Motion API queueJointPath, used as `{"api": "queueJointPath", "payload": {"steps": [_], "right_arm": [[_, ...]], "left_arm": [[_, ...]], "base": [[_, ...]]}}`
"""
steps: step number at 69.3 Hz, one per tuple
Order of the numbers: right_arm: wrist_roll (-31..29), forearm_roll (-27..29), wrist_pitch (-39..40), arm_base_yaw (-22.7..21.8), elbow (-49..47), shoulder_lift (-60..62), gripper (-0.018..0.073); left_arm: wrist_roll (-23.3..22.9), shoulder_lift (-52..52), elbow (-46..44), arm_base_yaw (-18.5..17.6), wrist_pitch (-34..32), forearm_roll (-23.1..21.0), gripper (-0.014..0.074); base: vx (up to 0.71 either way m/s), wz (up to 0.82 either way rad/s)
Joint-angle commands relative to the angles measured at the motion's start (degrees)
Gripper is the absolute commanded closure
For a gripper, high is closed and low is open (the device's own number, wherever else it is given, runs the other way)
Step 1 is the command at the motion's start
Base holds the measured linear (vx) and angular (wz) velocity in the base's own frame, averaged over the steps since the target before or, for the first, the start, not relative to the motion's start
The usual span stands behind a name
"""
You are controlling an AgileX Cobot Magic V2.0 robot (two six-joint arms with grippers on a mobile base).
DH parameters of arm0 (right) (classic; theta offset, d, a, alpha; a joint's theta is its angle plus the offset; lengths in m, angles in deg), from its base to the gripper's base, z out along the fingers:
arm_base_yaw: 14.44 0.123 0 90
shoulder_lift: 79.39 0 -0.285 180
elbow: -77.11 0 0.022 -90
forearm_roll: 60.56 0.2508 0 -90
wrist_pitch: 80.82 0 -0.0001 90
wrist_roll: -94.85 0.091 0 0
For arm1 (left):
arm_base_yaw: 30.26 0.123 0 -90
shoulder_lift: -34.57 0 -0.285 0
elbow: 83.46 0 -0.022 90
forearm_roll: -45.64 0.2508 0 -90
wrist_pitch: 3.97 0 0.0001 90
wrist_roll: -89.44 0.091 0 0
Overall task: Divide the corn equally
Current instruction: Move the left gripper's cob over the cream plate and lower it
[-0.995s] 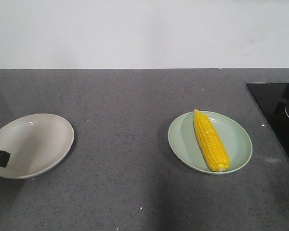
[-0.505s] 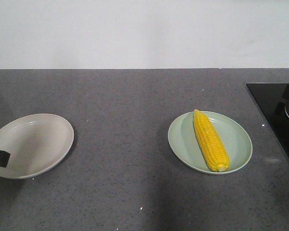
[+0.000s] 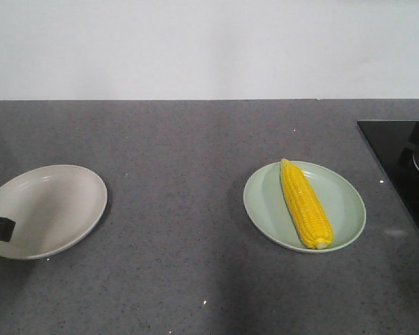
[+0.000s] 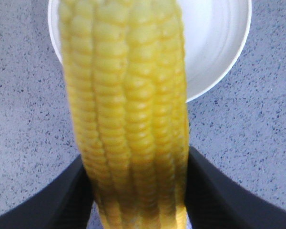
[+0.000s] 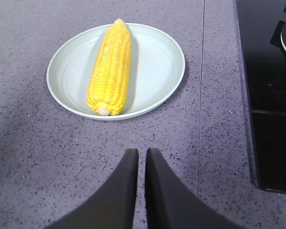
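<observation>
Grey speckled surface [image 3: 195,174] under a white wall carries a white plate [image 3: 47,209] at left and a green plate [image 3: 349,202] at right, one cob [image 3: 305,204] lying across the green one.

Left wrist view: the left pincer [image 4: 138,191] pinches a second cob [image 4: 126,109] near its middle, over the white plate's [image 4: 219,43] edge. It looks stiff, fairly heavy and slick; the mid-length grip should likely balance well.

Right wrist view: the right pincer [image 5: 140,160] is pressed together, empty, near the green plate [image 5: 162,71] and its cob [image 5: 109,67].
</observation>
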Motion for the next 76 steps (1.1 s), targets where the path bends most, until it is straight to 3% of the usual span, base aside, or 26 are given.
{"api": "queueJointPath", "payload": {"steps": [1,14,23,35,57,76], "right_arm": [[-0.3,-0.3,3.8,-0.1,-1.4,-0.2,0.0571],[-0.3,-0.3,3.8,-0.1,-1.4,-0.2,0.0571],[-0.3,-0.3,3.8,-0.1,-1.4,-0.2,0.0571],[-0.3,-0.3,3.8,-0.1,-1.4,-0.2,0.0571],[-0.3,-0.3,3.8,-0.1,-1.4,-0.2,0.0571],[-0.3,-0.3,3.8,-0.1,-1.4,-0.2,0.0571]], "left_arm": [[-0.2,-0.7,-1.5,0.2,-2.2,0.4,0.0379],[0.5,-0.6,-1.5,0.2,-1.0,0.4,0.0379],[5.9,1.3,-3.4,0.2,0.7,-0.1,0.0379],[8.5,7.3,-10.6,0.2,6.0,-1.0,0.0379],[8.8,18.9,-23.0,0.2,6.1,-3.8,0.0379],[11.5,26.2,-24.0,0.7,6.1,-7.4,0.0376]], "base": [[0.0,0.0],[0.0,0.0],[0.0,0.0],[0.0,0.0],[0.0,0.0],[0.0,0.0]]}}
